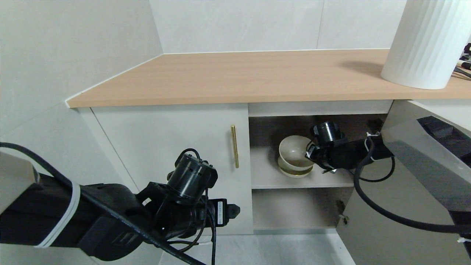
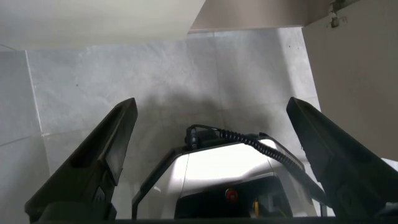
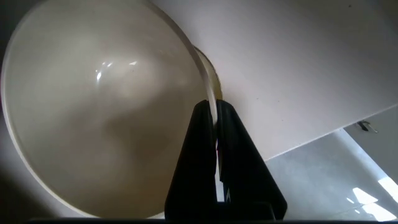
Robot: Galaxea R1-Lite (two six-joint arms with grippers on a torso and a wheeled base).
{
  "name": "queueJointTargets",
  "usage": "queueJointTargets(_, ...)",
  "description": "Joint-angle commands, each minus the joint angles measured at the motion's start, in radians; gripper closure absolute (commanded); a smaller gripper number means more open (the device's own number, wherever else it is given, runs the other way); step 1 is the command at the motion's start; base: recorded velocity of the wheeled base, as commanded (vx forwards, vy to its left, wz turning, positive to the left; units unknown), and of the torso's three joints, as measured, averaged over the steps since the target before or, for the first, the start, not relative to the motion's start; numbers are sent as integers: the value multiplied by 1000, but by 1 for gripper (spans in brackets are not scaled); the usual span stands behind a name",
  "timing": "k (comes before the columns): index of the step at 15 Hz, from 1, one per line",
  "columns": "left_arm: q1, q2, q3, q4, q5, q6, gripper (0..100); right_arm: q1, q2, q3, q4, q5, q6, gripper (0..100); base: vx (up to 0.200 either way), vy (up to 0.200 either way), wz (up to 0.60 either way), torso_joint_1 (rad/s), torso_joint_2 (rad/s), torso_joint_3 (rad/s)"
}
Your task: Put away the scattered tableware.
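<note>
Our right jaws pinch the rim of the tilted bowl [image 1: 292, 151] on the cupboard shelf [image 1: 265, 176], 3 o'clock of the handle [image 1: 234, 146]; left jaws gape empty. We judge it stiff, slick, breakable.

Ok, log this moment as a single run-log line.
right gripper: shut on bowl rim, bowl tilted over dish on upper cabinet shelf | left gripper: open, empty, low before shut door
</note>
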Motion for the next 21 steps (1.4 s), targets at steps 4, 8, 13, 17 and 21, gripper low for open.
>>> queueJointTargets(4,0,6,0,-1,0,-1,0,5,40,-32,2,-2,-5,100,0,0,0,0,0,0)
queueJointTargets(8,1,7,0,-1,0,-1,0,5,39,-30,4,-4,-5,100,0,0,0,0,0,0)
queueJointTargets(13,1,7,0,-1,0,-1,0,5,39,-30,15,-7,-7,100,0,0,0,0,0,0)
queueJointTargets(17,1,7,0,-1,0,-1,0,8,31,-22,16,-7,-7,0,0,0,0,0,0,0)
queueJointTargets(21,1,0,0,-1,0,-1,0,13,-30,13,93,-2,-2,0,0,0,0,0,0,0)
